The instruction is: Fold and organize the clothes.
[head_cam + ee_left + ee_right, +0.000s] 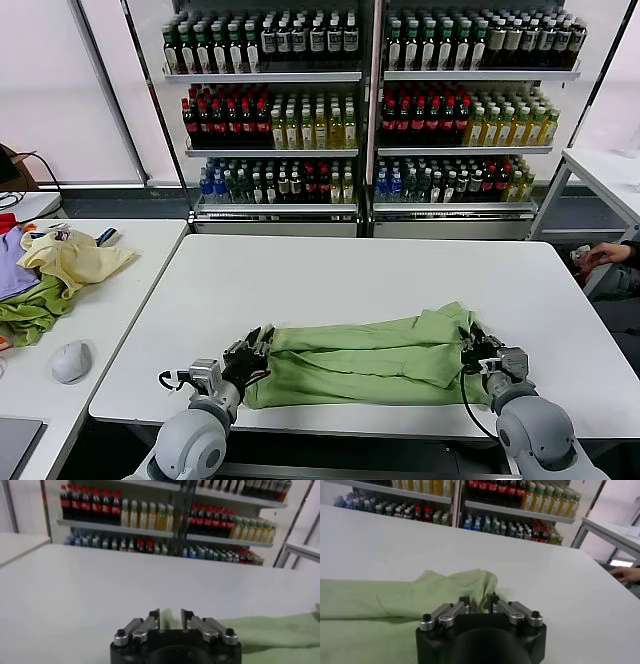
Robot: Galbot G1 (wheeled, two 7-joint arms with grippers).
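The light-green shirt [365, 362] lies on the white counter [330, 275] in the lower middle of the head view, folded into a long band that runs from left to right, with several folds along its length. The left claw [250, 358] is at the left end of this band, in the lower left of the frame, and its dark fingers touch the edge of the cloth. In the left wrist view the left claw [170, 619] has a narrow gap between its fingers, with a little pale green cloth showing in the gap; I cannot tell if it grips the cloth. The right claw [478, 352] is at the right end of the shirt, in the lower right of the head view. In the right wrist view the right claw [480, 604] is also partly open, and a raised fold of the shirt [410, 597] stands just in front of its fingers. At the left edge of the frame, a side counter [120, 300] carries a pile of garments [50, 270] and a grey mouse [71, 361]. Shelves of bottles [370, 100] fill the upper part.
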